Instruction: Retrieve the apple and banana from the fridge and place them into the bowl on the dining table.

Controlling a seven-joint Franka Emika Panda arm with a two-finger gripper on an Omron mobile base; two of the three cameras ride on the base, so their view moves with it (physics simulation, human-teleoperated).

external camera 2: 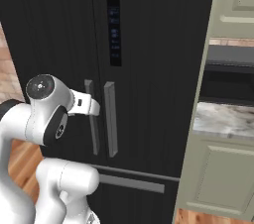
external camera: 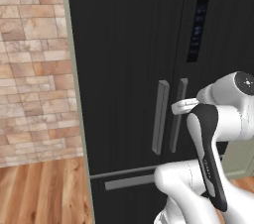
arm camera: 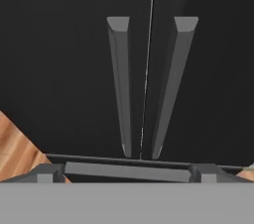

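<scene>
The fridge (external camera: 134, 69) stands shut, both black doors closed, its long axis upright and its front facing the robot. In the left base view it fills the middle and right of the picture, with a brick wall (external camera: 34, 69) at 9 o'clock and wood floor (external camera: 44, 193) at 7 o'clock. The right base view shows sage cabinets (external camera 2: 218, 178) at 4 o'clock of the fridge, and a marbled tabletop (external camera 2: 223, 119) above them, at 3 o'clock. Both base views show the dark display panel (external camera 2: 114, 29) high on the right door.

The 2 grey door handles (arm camera: 149, 84) run vertically, side by side on either side of the door seam, near each other but apart. In the hand view they lean slightly toward each other at their lower ends, with the seam between them. Below them the drawer handle (arm camera: 126, 170) lies horizontally, at 6 o'clock.

The tool (arm camera: 126, 174) faces the doors head on; its 2 tips sit far apart at 7 and 5 o'clock of the hand view, spread wide and holding nothing, short of the fridge front
</scene>
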